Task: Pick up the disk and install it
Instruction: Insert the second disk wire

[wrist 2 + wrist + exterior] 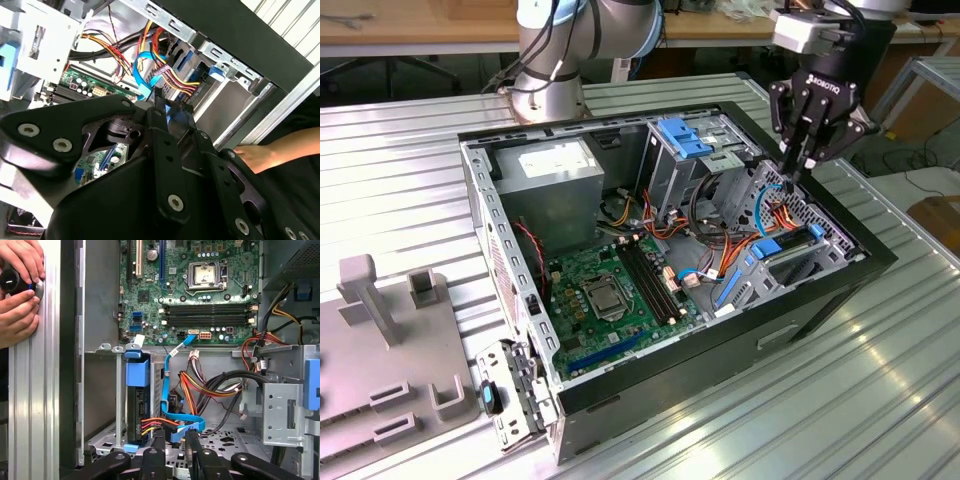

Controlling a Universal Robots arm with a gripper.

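The disk (136,407) stands on edge in the lower drive bay of the open computer case (820,290). Its blue bracket (137,372) shows on top, and red, orange and yellow power wires (152,422) run to its end. My gripper (798,168) hangs just above that bay at the case's corner on the exterior view's right. In both wrist views the black fingers (156,452) sit close together beside the disk, with the looped end of a blue data cable (176,432) between them. The same blue shows between the fingertips of the gripper (174,111) in the second wrist view.
The case holds a green motherboard (610,290), a grey power-supply box (555,170) and an upper metal cage with blue tabs (685,140). Cable bundles (210,385) crowd the bay. A person's hands (20,285) hold a black object beside the case. A grey fixture (390,340) stands on the table at the exterior view's left.
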